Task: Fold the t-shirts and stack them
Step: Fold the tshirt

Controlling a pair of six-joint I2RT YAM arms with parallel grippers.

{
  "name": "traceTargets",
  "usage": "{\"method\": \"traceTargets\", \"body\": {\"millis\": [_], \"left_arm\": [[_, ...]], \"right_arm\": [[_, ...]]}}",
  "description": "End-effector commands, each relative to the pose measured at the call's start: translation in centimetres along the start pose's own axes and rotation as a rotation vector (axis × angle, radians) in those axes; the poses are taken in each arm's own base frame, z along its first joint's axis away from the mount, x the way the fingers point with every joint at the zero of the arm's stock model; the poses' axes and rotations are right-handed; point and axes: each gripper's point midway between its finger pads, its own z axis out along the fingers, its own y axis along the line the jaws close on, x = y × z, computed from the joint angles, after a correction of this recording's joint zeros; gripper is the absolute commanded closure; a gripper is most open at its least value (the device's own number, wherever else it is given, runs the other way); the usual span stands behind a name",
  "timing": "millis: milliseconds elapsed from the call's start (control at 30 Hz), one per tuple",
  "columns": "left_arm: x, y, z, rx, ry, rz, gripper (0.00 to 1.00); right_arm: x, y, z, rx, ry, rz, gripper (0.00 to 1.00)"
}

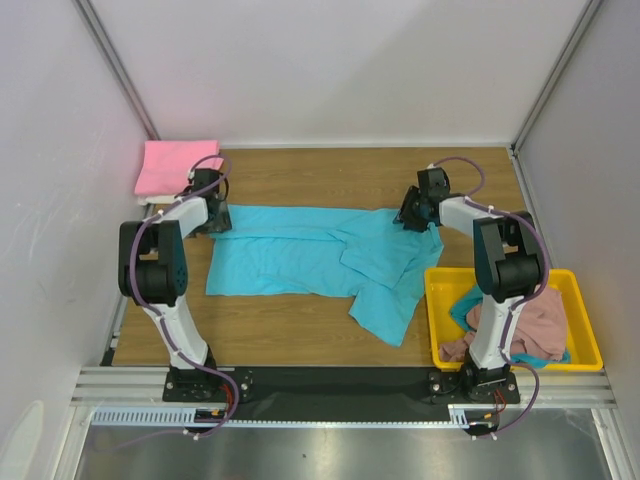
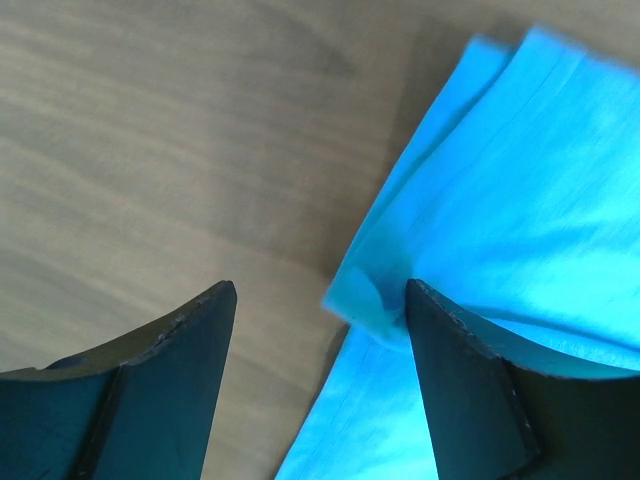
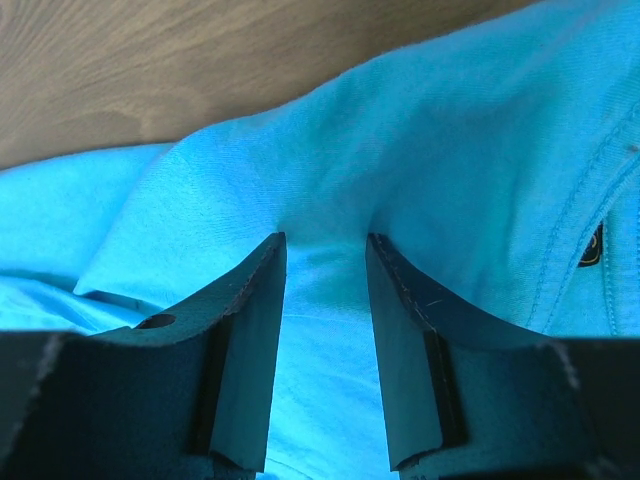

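Left wrist camera shows you the left end effector (image 2: pixel 318 290) spread wide and holding nothing. A corner of the turquoise t-shirt (image 2: pixel 500 200) lies between its fingers, with bare desk (image 2: pixel 150 130) beside it. Your right end effector (image 3: pixel 325 240) is narrowly parted on the same shirt, with cloth puckered in the gap; you cannot tell if it grips. Overhead, the shirt lies spread mid-desk, a folded pink t-shirt (image 1: pixel 172 165) is at the far left corner, and a yellow bin (image 1: pixel 437 300) is near right.
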Motion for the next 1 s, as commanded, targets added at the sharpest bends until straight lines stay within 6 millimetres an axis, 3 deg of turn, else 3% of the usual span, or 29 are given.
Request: {"method": "traceTargets", "body": {"millis": [0,467,600,800,900,967], "left_arm": [[-1.1,1.5,-3.0,-0.016,-0.062,0.016,0.25],[1.5,1.8,-5.1,0.025,-0.036,-0.012,0.26],[-0.5,1.4,-6.1,0.055,-0.082,-0.047,0.26],[-7.4,-1.8,-9.7,0.255,-0.260,-0.141,0.24],[-8.6,-5.4,-10.5,0.366,-0.315,-0.107,0.23],[-9.0,-7.2,-10.6,0.421,-0.328,-0.081,0.22]], "right_arm": [[0.9,-1.8,-0.9,0.068,0.018,-0.008,0.57],[0.7,-1.0,-2.1,0.049,0.004,-0.053,0.56],[-0.7,2.5,-4.3,-0.021,-0.043,-0.145,0.55],[-1.3,11.0,-8.5,-0.274,-0.109,-0.291,0.52],[0.0,14.1,-8.3,-0.391,-0.098,-0.326,0.50],[1.2,15.6,-6.8,-0.442,-0.062,-0.330,0.50]]}}
